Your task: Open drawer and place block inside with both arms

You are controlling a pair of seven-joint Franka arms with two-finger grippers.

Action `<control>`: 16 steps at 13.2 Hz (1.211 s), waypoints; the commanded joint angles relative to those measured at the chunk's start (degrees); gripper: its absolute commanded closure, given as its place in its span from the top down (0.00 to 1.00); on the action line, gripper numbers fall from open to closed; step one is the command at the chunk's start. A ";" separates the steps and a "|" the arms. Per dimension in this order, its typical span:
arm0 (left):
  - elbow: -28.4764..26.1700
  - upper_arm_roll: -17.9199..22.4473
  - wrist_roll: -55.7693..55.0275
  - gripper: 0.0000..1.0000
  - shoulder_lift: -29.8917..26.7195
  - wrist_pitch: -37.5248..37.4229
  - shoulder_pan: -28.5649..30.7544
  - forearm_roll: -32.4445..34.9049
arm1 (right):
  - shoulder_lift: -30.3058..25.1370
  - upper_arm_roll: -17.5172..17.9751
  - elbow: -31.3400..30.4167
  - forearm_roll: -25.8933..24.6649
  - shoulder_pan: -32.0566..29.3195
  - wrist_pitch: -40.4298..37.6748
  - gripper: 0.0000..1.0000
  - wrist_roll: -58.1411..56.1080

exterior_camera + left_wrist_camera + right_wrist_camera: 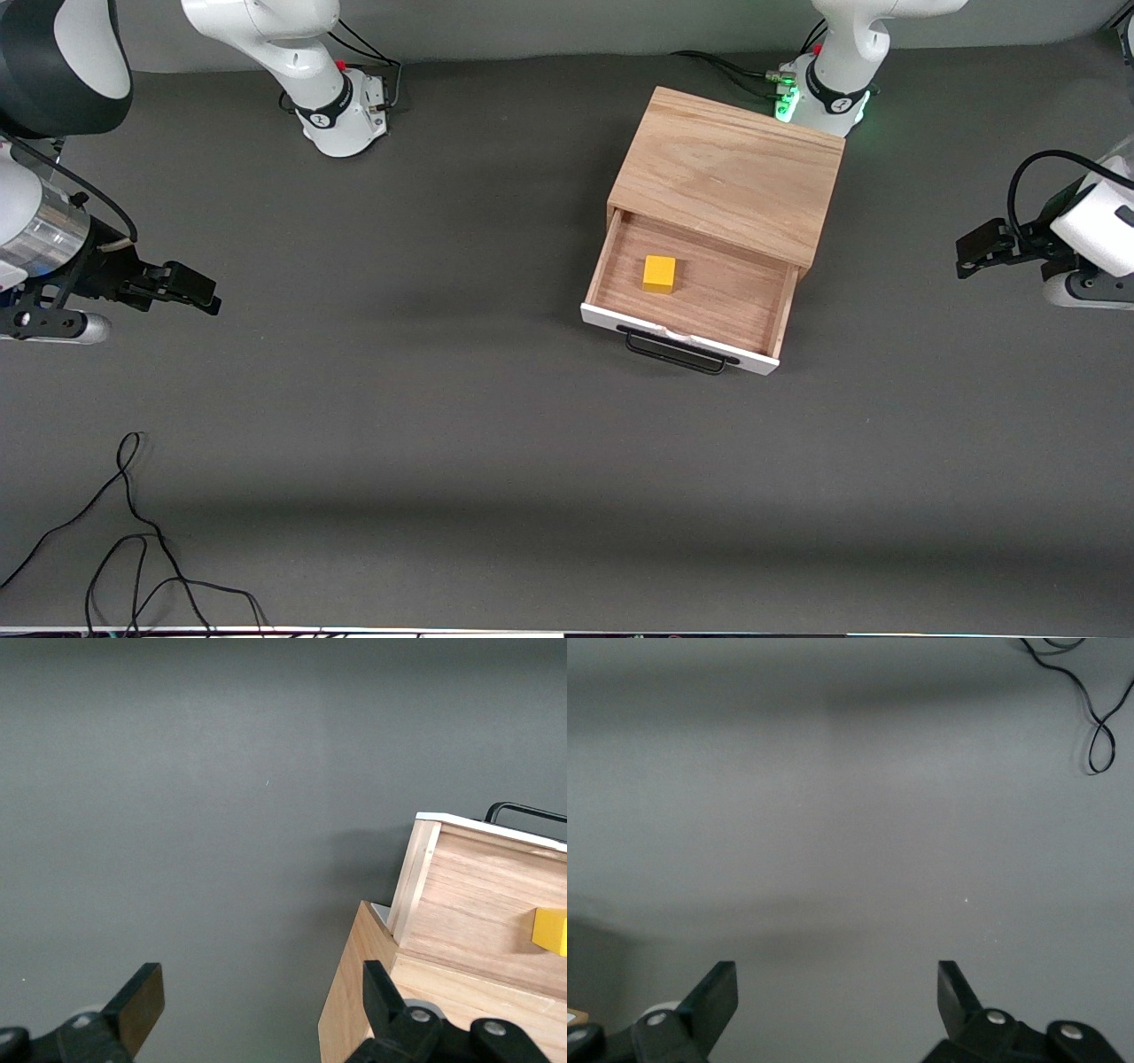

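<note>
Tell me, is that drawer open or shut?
Open: the drawer is pulled out of the cabinet, its wood floor showing with the yellow block inside.

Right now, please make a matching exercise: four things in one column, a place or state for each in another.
1. block
2. drawer
3. left tool
4. loose cable

A. pulled out
B. open, empty, at the left arm's end of the table
C. in the drawer
D. on the table, nearest the front camera

Pairs: 1-C, 2-A, 3-B, 4-D

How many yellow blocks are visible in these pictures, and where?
1. The yellow block lies inside the open drawer. Another could be hidden within the cabinet.
</note>
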 commanded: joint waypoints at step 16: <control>-1.42 -0.23 -1.86 1.00 -1.06 -0.17 -0.32 -0.15 | -0.61 -0.69 2.96 -0.51 -0.84 -3.02 1.00 -5.93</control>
